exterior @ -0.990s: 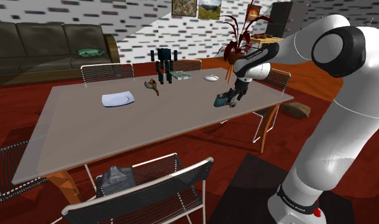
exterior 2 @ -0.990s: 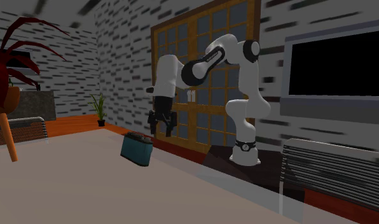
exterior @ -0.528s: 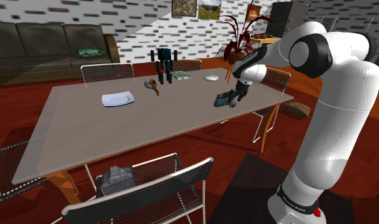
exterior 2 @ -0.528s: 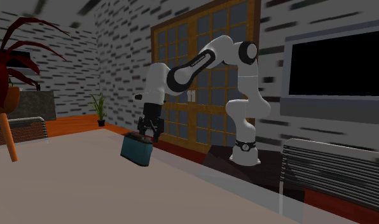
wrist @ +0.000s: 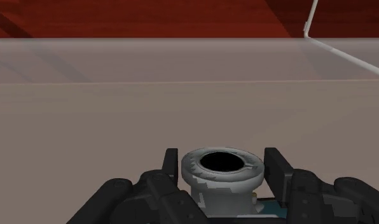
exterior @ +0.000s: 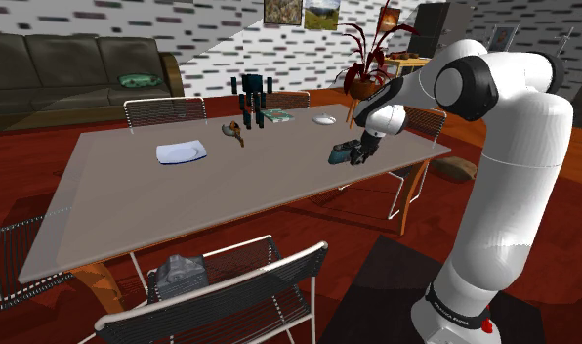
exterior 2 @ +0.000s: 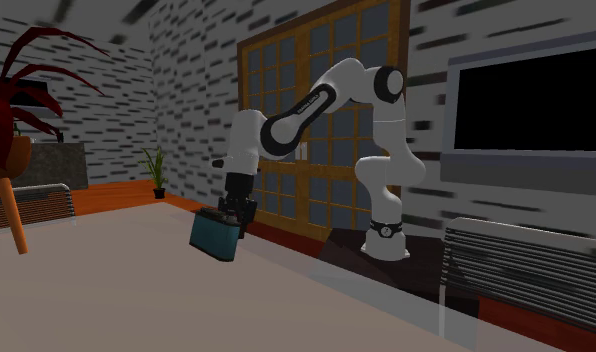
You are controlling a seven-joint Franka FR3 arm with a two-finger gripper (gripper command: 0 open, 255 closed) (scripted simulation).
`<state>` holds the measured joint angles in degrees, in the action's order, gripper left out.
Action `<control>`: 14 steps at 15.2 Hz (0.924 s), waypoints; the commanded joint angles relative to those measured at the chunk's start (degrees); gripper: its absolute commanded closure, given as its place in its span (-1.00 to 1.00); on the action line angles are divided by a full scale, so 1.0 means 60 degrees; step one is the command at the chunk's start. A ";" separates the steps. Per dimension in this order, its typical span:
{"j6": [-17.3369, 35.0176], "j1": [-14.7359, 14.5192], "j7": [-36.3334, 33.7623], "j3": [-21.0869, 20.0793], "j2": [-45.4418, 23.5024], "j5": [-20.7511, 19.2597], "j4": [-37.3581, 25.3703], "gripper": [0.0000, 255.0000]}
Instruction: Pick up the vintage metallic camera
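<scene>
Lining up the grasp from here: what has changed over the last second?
The gripper came down from above the camera and now sits low over it, around its lens. Whether it grips yet, I cannot tell. The camera stayed put, upright on the table.

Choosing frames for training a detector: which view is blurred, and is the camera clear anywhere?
Second exterior view: brick wall smeared into streaks, teal camera dim. Shoulder view: even light, camera small by the gripper. Wrist view: its lens ring crisp.
</scene>
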<state>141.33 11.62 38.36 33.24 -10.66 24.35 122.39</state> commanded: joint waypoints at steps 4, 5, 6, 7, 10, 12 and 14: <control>0.0005 0.0003 0.0010 -0.0006 -0.0017 0.0014 -0.0006 1.00; 0.0004 0.0003 0.0010 -0.0005 -0.0015 0.0012 -0.0006 1.00; 0.0005 0.0003 0.0010 -0.0006 -0.0015 0.0013 -0.0005 1.00; 0.0005 0.0003 0.0011 -0.0005 -0.0014 0.0013 -0.0004 1.00; -0.0178 -0.0054 -0.0181 0.0064 0.0167 -0.0220 -0.0064 1.00; -0.0372 -0.0099 -0.0360 0.0124 0.0337 -0.0440 -0.0142 1.00; -0.0570 -0.0136 -0.0531 0.0174 0.0500 -0.0650 -0.0230 1.00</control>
<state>138.48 10.94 35.73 34.12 -8.20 21.13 121.23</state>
